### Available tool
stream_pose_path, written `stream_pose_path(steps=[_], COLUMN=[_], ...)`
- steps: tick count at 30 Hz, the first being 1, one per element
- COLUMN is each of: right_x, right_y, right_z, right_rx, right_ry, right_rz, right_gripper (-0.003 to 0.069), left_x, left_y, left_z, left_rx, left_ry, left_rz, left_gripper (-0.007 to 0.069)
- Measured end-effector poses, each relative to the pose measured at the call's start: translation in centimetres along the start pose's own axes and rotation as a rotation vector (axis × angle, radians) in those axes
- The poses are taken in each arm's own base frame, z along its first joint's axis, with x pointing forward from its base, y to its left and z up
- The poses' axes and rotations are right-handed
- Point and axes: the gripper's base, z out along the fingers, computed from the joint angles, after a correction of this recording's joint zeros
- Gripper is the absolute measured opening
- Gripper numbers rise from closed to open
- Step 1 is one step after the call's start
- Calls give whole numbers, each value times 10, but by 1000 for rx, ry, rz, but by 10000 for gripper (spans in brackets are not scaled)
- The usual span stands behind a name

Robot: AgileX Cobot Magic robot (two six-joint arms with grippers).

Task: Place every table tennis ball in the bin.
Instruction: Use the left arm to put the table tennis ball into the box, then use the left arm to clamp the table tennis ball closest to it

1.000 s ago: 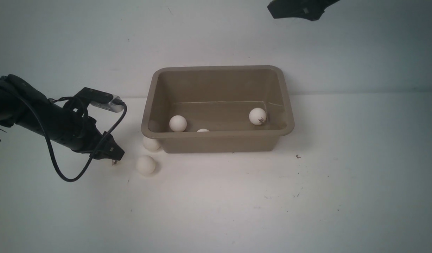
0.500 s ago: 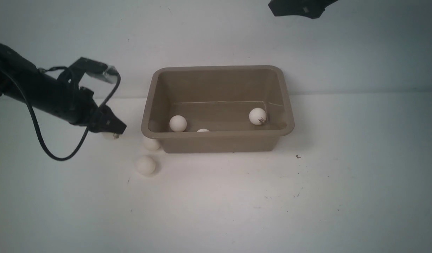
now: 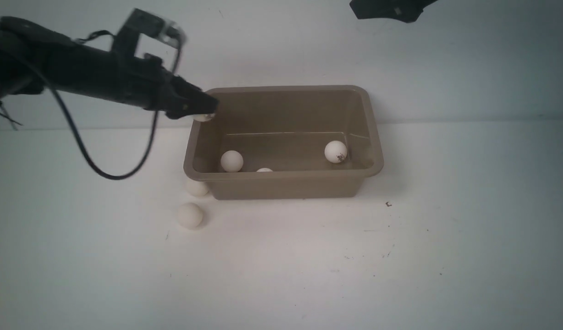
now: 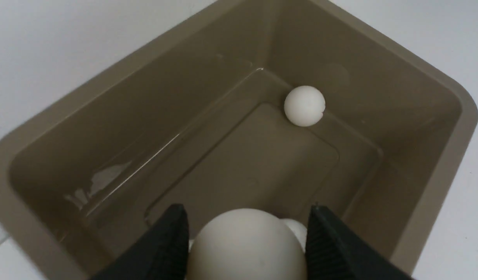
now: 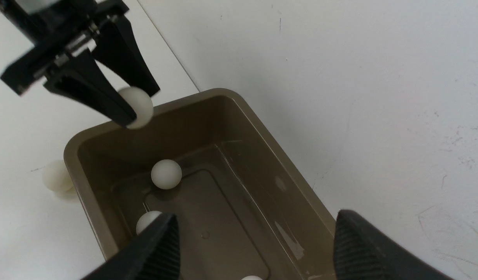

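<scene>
Taupe plastic bin (image 3: 281, 90), rectangular, with rolled rim and sloping walls; stood on the white bench (image 3: 400, 256). Contained three small matte off-white table tennis balls: left ball (image 3: 231, 161), near-wall ball (image 3: 264, 170) half hidden by the rim, marked ball (image 3: 335, 151) at right. Counted two more on the bench: corner ball (image 3: 197, 188) against or just beside the bin's near left corner, outer ball (image 3: 190, 215) nearer the camera. Pinched a sixth ball (image 4: 245, 245) across its middle in the black left pincer (image 3: 204, 111), closed on it above the bin's far left corner. Hung the black right pincer (image 5: 256, 233) high beyond the far right corner, jaws wide apart, empty. Judged light, hollow, stiff-shelled and smooth: apt to squirt from an off-centre pinch, apt to bounce. Best taken across the widest girth, gently.
</scene>
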Motion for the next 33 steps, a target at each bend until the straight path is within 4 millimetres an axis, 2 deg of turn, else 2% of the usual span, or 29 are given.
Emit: stream_pose_path(steps=[3, 4, 9, 13, 17, 24, 29, 33], right_x=[0, 0, 1, 1, 1, 1, 2, 2], right_y=[0, 0, 1, 2, 2, 2, 2, 2], right_z=[0, 0, 0, 0, 0, 0, 0, 0], right_rx=[0, 0, -10, -20, -20, -25, -24, -24], right_ry=[0, 0, 6, 12, 12, 16, 19, 19], right_rz=[0, 2, 3, 3, 3, 3, 1, 1], right_gripper=[483, 483, 483, 483, 483, 483, 483, 483], left_x=[3, 5, 9, 8, 4, -5, -4, 2], left_y=[-5, -10, -12, -9, -8, -5, 12, 20], left_z=[18, 30, 48, 53, 50, 20, -35, -63], left_rx=[10, 20, 10, -28, -45, -105, -177, -161], left_ry=[7, 12, -4, -40, -59, 22, 98, 124], left_rz=[28, 51, 85, 37, -28, 25, -27, -61], left_gripper=[348, 348, 363, 461, 500, 489, 489, 489])
